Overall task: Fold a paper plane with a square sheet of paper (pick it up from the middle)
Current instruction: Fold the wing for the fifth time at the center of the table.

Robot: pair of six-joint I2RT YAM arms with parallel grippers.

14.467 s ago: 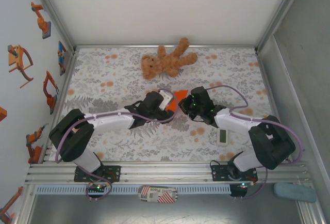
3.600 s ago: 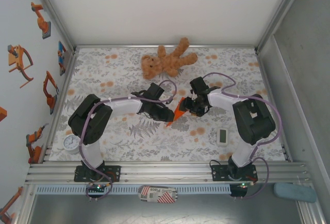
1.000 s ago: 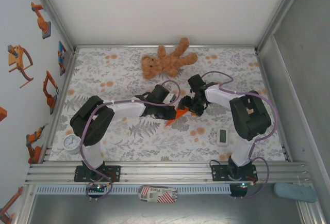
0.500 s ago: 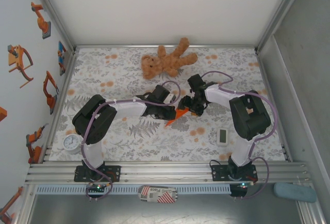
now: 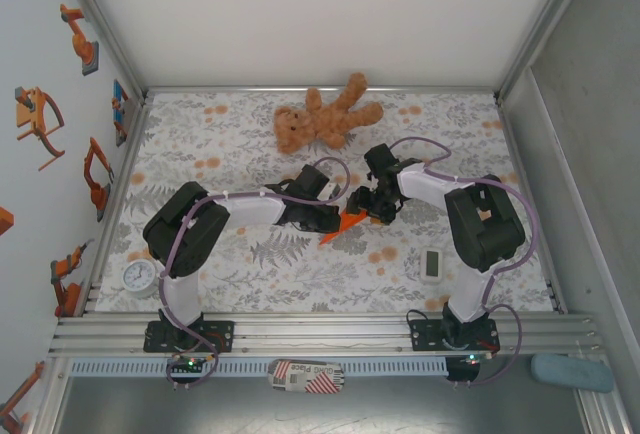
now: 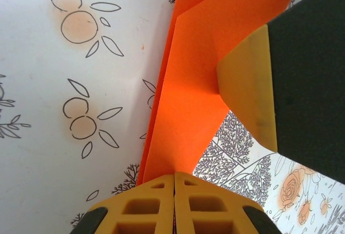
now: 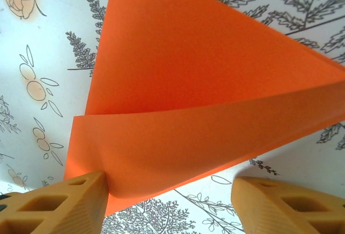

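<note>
Closest to the near edge there's a small white gadget [image 5: 432,264] on the right and a round dial [image 5: 139,276] by the near-left corner, and neither matters here. The action is mid-tabletop [image 5: 230,254]. The paper [image 5: 343,224], already folded into a narrow creased wedge, sits between the two arms with its long axis slanting from near-left to far-right. The left tool [image 6: 175,191] has its fingers pressed together, clamped on the paper's narrow end, so the sheet runs straight out ahead of it toward the other arm. The right tool [image 7: 170,191] faces it from the far-right with its jaws apart. One finger [image 7: 75,201] touches the lifted upper flap, and the other is off to the side over bare tabletop. My guess is the right one works that flap along the crease next while the left anchors. The bear [image 5: 320,119] lies by the far edge, well apart.
</note>
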